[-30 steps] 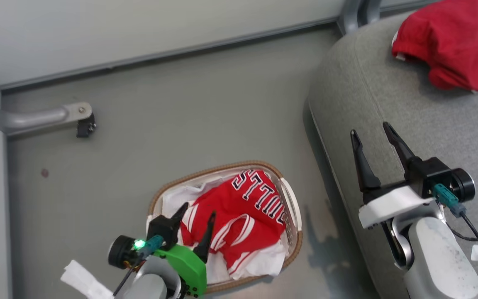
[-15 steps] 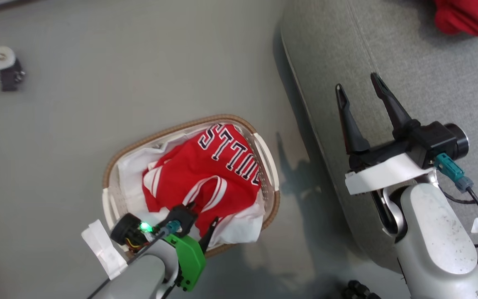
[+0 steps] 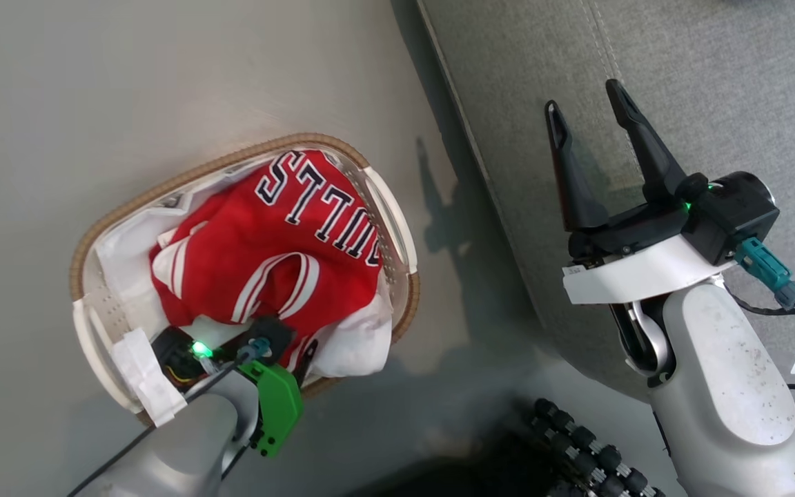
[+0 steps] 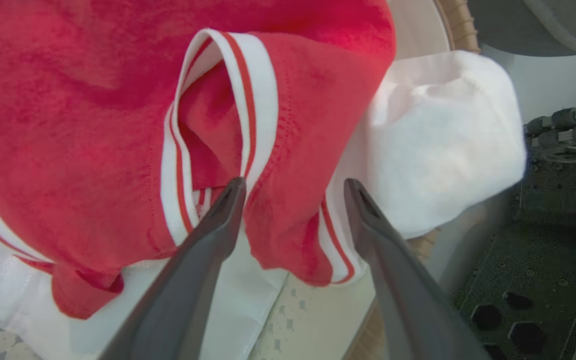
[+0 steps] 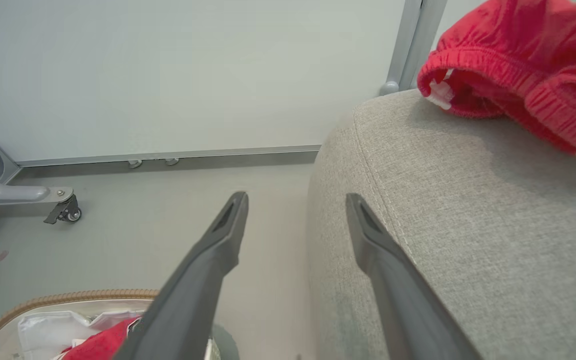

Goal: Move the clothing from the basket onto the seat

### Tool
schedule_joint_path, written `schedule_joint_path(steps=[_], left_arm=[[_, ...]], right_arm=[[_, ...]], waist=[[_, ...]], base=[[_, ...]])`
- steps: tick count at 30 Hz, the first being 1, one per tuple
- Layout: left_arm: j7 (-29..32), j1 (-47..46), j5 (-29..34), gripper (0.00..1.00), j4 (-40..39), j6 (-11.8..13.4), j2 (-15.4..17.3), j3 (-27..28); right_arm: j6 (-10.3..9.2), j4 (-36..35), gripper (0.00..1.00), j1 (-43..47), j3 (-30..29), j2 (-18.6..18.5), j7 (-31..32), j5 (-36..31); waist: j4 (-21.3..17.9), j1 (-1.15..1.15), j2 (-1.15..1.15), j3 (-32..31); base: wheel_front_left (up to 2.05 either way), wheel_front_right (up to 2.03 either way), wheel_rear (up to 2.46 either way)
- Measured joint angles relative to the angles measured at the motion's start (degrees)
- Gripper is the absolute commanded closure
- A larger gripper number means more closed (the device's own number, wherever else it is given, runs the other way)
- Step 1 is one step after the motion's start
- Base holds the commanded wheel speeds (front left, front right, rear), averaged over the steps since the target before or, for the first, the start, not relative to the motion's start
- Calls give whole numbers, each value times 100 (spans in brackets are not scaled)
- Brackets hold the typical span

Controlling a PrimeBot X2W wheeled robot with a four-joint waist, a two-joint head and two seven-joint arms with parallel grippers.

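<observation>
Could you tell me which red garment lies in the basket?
The BULLS jersey, at the left gripper, lies in the basket; the elastic-hemmed garment lies on the seat.

We were in what looked like a robotics test room dressed up as a corner of a home, not a lived-in house. Plain pale wall panels sat in grey metal framing, one frame leg ended in a small castor, and the floor was bare grey. The homely touches were a grey upholstered seat and a laundry basket of red clothing standing on that floor.
</observation>
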Motion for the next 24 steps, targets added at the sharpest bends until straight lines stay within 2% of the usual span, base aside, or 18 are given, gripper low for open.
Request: schedule_joint_path(steps=[8, 9, 10, 12, 13, 20, 24], left_arm=[[-71, -236, -68, 0, 452, 0, -16, 19], [-73, -257, -103, 16, 487, 0, -36, 23], [-74, -276, -143, 59, 515, 0, -64, 23], [-75, -293, -181, 95, 548, 0, -112, 14], [-76, -293, -205, 100, 561, 0, -129, 8], [-102, -289, -338, 100, 515, 0, -179, 75], [-109, -276, -342, 100, 174, 20, -159, 303]], right_arm=[[0, -105, 0, -81, 26, 1, 0, 38], [0, -108, 0, -83, 26, 1, 0, 40], [0, -108, 0, -84, 25, 1, 0, 40], [0, -98, 0, -84, 26, 1, 0, 40], [0, -85, 0, -85, 29, 1, 0, 38], [0, 38, 0, -82, 3, 4, 0, -20], [0, 130, 0, -21, -52, 5, 0, -137]], waist=[[-257, 0, 0, 407], [-282, 0, 0, 434], [-303, 0, 0, 454], [-318, 0, 0, 454], [-318, 0, 0, 439], [-235, 0, 0, 165], [-167, 0, 0, -90]], base=[[0, 0, 0], [0, 0, 0], [0, 0, 0], [0, 0, 0], [0, 0, 0], [0, 0, 0], [0, 0, 0]])
